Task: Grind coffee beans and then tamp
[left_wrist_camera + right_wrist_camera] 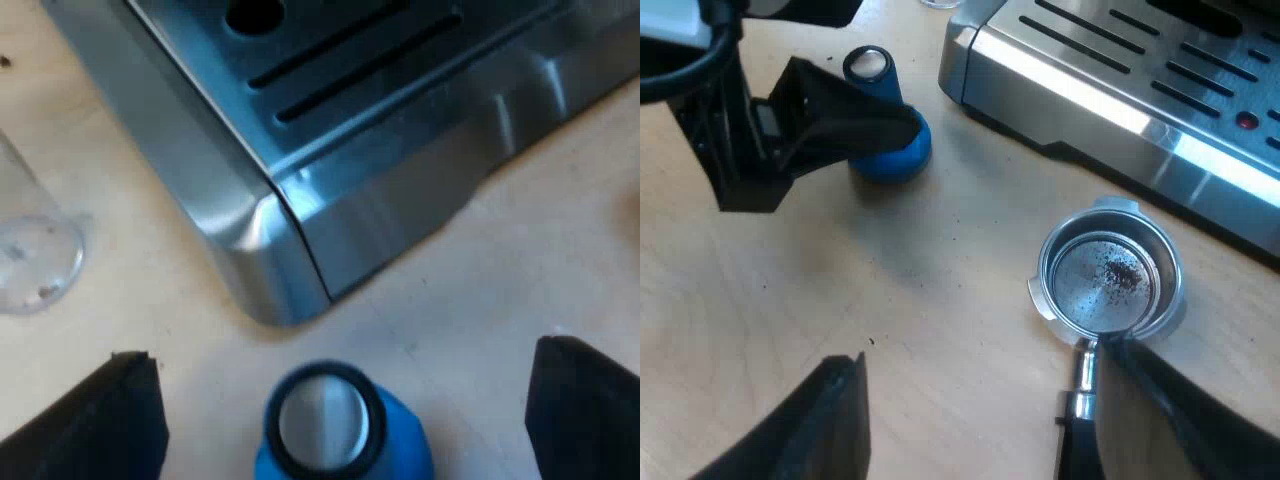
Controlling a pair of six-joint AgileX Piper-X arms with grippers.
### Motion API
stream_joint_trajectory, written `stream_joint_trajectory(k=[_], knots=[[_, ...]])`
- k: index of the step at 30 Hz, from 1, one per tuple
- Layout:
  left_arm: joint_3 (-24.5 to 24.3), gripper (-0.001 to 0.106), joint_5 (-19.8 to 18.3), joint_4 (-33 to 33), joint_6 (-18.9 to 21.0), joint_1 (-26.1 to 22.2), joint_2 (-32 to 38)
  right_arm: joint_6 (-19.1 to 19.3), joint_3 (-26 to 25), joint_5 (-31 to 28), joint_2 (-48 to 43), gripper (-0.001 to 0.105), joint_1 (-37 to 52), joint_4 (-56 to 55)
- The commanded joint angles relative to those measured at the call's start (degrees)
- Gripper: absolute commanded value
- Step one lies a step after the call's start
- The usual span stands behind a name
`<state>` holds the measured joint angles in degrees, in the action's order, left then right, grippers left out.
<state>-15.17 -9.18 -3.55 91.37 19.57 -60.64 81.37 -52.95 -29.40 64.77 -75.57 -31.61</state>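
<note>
The blue tamper with a round metal top (pixel 322 425) stands upright on the pale wooden table (pixel 500 290), between the two black fingers of the left gripper (pixel 345 362). These fingers are spread far apart, one on each side of the tamper, and there is bare wood between each finger and the blue body, so this gripper holds nothing. Just beyond the tamper is the rounded steel corner of the espresso machine (pixel 400 190), with its slotted drip tray. A clear measuring glass (pixel 30 250) stands beside that corner.

The round metal holder (pixel 1110 275) lies loose on the table near the machine's front edge, its basket facing up with a few dark coffee grounds (pixel 1122 275) inside. Its dark handle (pixel 1076 440) points toward the right gripper (pixel 985 355). This gripper is also wide open and grasps nothing. One of its fingers (pixel 1180 410) is just beside the neck of the handle, and I cannot tell if it touches; the other finger is well apart from the holder, over bare wood
</note>
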Motion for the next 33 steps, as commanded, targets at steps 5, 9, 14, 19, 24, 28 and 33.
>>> stream_joint_trajectory(k=[5, 9, 14, 19, 24, 28, 33], knots=[[-0.01, 0.087, 0.81, -4.45, 0.12, 0.24, -4.95, 0.26, -0.40, -0.39, -0.24, 0.052, -0.11, 0.12], [-0.01, 0.087, 0.81, -5.68, 0.12, 0.24, -7.06, 0.26, -0.40, -0.39, -0.24, 0.052, -0.11, 0.12], [-0.01, 0.075, 0.81, -5.76, 0.12, 0.24, -7.89, 0.26, -0.40, -0.39, -0.24, 0.052, -0.11, 0.12], [-0.01, 0.044, 0.81, -5.76, 0.12, 0.24, -7.89, 0.26, -0.40, -0.39, -0.24, 0.052, -0.11, 0.12], [-0.01, 0.022, 0.81, -5.76, 0.12, 0.24, -7.89, 0.26, -0.40, -0.39, -0.24, 0.052, -0.11, 0.00], [-0.01, 0.009, 0.53, -4.57, 0.12, 0.24, -5.67, 0.26, -0.40, -0.39, -0.24, 0.052, -0.11, 0.00], [-0.01, 0.007, 0.53, -2.95, 0.12, 0.24, 0.20, 0.26, -0.40, -0.39, -0.24, 0.052, -0.11, 0.00]])
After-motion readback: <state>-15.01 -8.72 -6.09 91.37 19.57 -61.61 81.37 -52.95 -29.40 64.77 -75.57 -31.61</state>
